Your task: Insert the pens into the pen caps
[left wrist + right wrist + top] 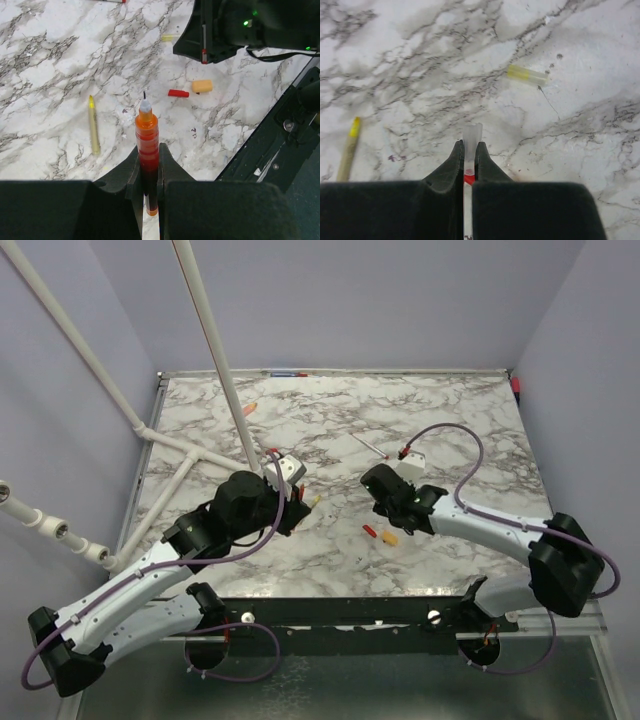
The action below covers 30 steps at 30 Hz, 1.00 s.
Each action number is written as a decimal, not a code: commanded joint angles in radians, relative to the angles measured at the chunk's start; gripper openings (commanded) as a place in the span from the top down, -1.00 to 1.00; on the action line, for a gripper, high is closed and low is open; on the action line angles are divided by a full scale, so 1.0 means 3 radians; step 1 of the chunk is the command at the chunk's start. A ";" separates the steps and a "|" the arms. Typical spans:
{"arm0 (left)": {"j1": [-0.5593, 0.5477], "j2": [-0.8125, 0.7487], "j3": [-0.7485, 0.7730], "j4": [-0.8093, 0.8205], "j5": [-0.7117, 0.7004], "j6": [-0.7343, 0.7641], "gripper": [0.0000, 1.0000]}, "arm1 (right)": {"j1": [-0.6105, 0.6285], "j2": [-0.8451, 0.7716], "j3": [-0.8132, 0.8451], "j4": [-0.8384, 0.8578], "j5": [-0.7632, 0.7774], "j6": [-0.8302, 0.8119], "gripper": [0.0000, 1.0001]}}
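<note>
The left hand point(149, 151) is clamped on a slim orange plastic pen point(146, 127), nib forward. The stubby orange cap point(202, 86) lies ahead-right on the marble surface point(50, 65) (nearer the right hand point(470, 147), itself pinching a clear-and-red pen point(472, 133) cap).

The flat desk point(60, 60) is white with wavy grey lines all over, like marble. The left jaws are black. Between them is a slim orange plastic pen point(147, 135), more red lower down, with a whitish tip and a tiny black point. Left of those jaws is a thin yellow pen point(93, 125). Ahead and to their right are a tiny red tube cap point(178, 93) and a stubby yellow-orange cap point(202, 86). The right jaws are black too. Between them is a small clear pen point(471, 137) cap with a red part. Ahead and right of them is a small yellow-and-clear cap point(526, 74).
</note>
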 commanded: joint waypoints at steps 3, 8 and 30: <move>0.0000 0.0077 0.0027 0.0052 0.0361 -0.0087 1.00 | -0.0020 -0.0658 -0.0160 0.0573 -0.0241 -0.0747 0.99; -0.0001 0.0085 -0.0016 0.0295 0.0724 -0.0264 1.00 | -0.0015 -0.1124 -0.0188 0.0928 -0.0776 -0.1244 0.99; -0.0002 0.0066 -0.0341 0.1259 0.2084 -0.0737 1.00 | 0.0062 -0.1526 0.0028 0.2607 -0.3009 -0.1617 0.99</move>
